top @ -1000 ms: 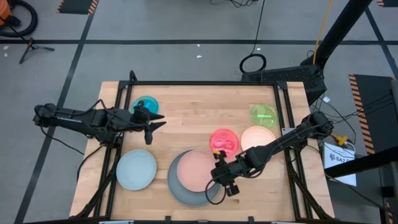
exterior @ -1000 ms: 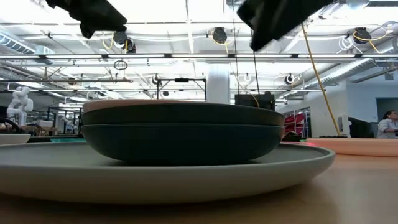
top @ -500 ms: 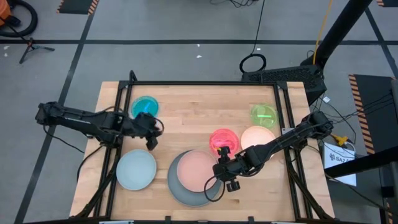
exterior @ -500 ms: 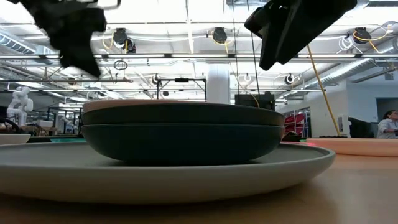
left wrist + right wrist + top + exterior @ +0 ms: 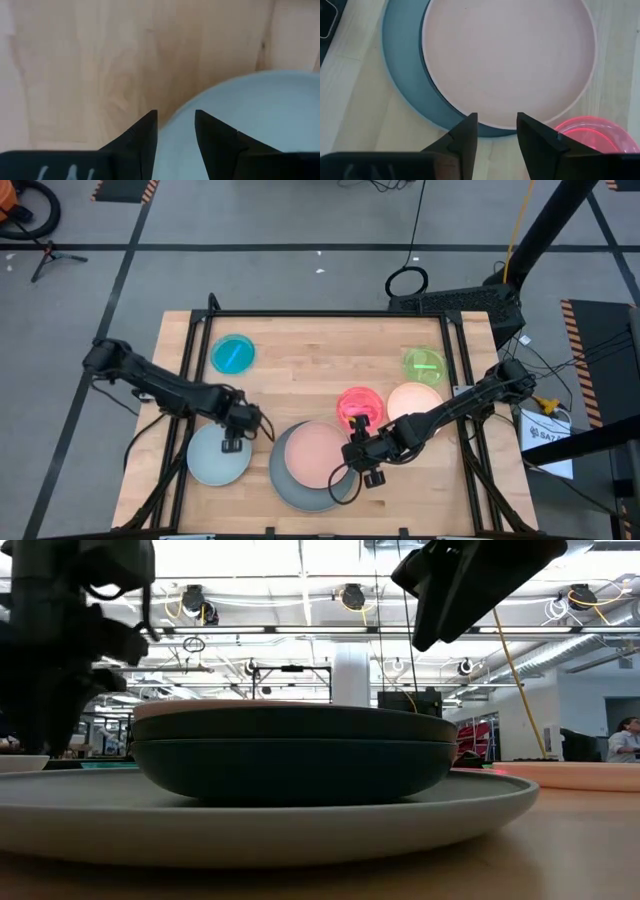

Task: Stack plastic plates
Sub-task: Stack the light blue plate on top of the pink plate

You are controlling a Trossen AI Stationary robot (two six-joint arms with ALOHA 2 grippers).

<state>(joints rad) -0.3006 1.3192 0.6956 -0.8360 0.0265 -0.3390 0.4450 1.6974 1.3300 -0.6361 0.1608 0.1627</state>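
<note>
**Operator:** Wooden tabletop (image 5: pixel 300 360) under me, workshop floor all round it. My left gripper (image 5: pixel 232 442) is down over the pale blue plate (image 5: pixel 218 454), right at its edge nearest the stack. The wrist camera shows the rim (image 5: pixel 200 107) running between my fingers (image 5: pixel 145 132), which are parted a little, just enough to straddle it. I can't tell whether they're touching it.

**Spotter:** How do you reckon it'll handle?

**Operator:** Light and stiff, I'd say: thin plastic, shallow, glossy, so probably slippery. The rim is the only real hold. A pinch there should lift it, though it may tip or slide out.

**Spotter:** And the right side?

**Operator:** My right gripper (image 5: pixel 362 467) hangs by the edge of the stack: large grey plate (image 5: pixel 285 488) at the bottom, dark navy ones (image 5: pixel 290 755) on it, peach plate (image 5: pixel 315 455) on top. Fingers narrowly apart, holding nothing.

**Spotter:** What's loose?

**Operator:** Red-pink plate (image 5: pixel 358 406) and another peach one (image 5: pixel 415 400) just beside the stack, green (image 5: pixel 423 364) behind them, teal (image 5: pixel 233 354) well apart at the far left.
</note>
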